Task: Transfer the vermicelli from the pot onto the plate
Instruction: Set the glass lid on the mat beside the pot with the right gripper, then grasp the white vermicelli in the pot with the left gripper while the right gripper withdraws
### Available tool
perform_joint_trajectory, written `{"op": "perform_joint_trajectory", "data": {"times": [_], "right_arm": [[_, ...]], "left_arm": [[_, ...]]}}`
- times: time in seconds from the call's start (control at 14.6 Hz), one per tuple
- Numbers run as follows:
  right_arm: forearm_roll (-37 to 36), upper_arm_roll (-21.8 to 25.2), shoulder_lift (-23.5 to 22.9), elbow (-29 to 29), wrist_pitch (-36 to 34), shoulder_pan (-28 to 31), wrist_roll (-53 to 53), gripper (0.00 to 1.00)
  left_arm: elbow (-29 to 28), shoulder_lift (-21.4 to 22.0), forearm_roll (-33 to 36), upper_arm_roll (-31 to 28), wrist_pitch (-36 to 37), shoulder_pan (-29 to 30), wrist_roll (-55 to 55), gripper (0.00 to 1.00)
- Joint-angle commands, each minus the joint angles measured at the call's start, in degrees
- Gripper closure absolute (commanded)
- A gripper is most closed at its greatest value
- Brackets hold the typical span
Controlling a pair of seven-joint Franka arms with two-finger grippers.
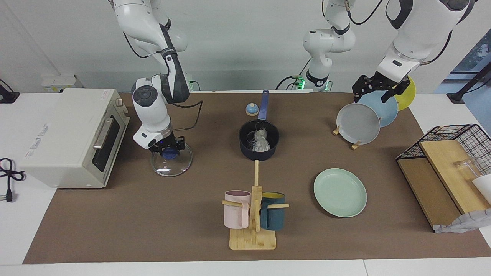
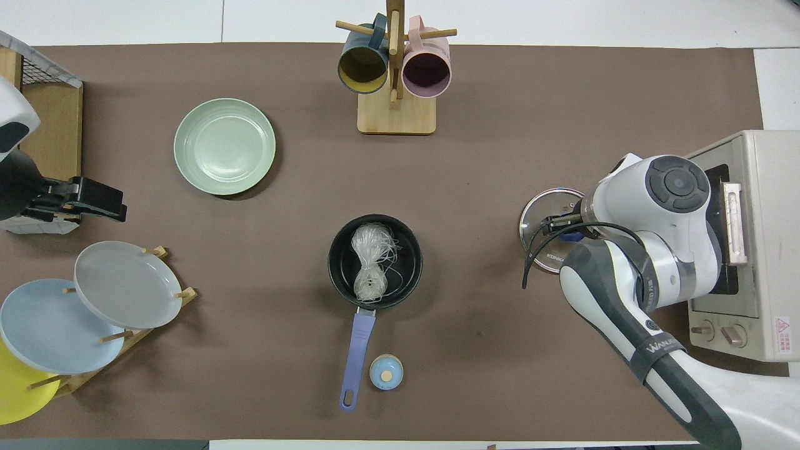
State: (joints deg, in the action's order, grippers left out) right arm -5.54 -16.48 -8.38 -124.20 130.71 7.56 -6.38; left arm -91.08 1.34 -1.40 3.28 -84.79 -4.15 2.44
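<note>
Right gripper [image 1: 167,149]: down on the blue knob [image 1: 168,153] of the glass lid [image 1: 171,162]. Its fingers sit either side of the knob, but from across the table I cannot tell whether they pinch it or have parted from it.
Right arm pose: wrist pointing almost straight down over the lid, the round white joint directly above it, the forearm rising steeply toward the base at the toaster oven's [image 1: 73,136] end of the table. A black cable loops beside the wrist.
Glass lid: flat on the brown mat [image 1: 153,222], just in front of the oven door, well apart from the pot.
Left gripper [image 1: 374,88]: fingers spread wide, holding nothing, hanging high beside the plate rack, on its side farther from the robots.
Left arm pose: waiting, forearm slanting down from the upper corner, the gripper pointing almost straight down.
Vermicelli [image 2: 370,261]: a whitish bundle lying inside the pot [image 2: 375,261], loose strands curling against the black inside.
Pot: uncovered, at the middle of the mat, its long blue handle pointing toward the robots, with a small blue timer [image 2: 386,372] just beside the handle's end.
Plate [image 2: 224,146]: pale mint green, bare, flat on the mat farther from the robots than the pot and toward the left arm's end.
Mug stand [image 2: 395,94]: a wooden tree farther from the robots than the pot, carrying a pink mug and a dark teal mug.
</note>
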Motion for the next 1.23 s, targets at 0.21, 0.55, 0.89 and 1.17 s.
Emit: {"op": "perform_joint_trajectory", "data": {"times": [0.21,0.55,0.89,1.17], "right_arm": [[1.14,-0.57,1.69,6.75,-7.89,2.63,4.62,0.0],[1.06,-0.31,1.52,25.65,-29.78,3.42,4.71,0.0],[0.44,0.39,2.04,38.68,-45.18,3.34,4.62,0.0],[0.53,0.83,4.15,38.6,-47.74,3.16,4.62,0.0]], "left_arm": [[-2.43,0.68,-0.53,0.94,-6.26,-4.26,3.96,0.0],[-5.5,-4.05,-3.5,0.94,-15.2,-16.84,10.74,0.0],[-11.82,-9.86,-5.1,0.94,-27.85,-26.07,14.52,0.0],[-19.02,-10.39,-5.1,0.94,-35.06,-30.81,22.49,0.0]]}}
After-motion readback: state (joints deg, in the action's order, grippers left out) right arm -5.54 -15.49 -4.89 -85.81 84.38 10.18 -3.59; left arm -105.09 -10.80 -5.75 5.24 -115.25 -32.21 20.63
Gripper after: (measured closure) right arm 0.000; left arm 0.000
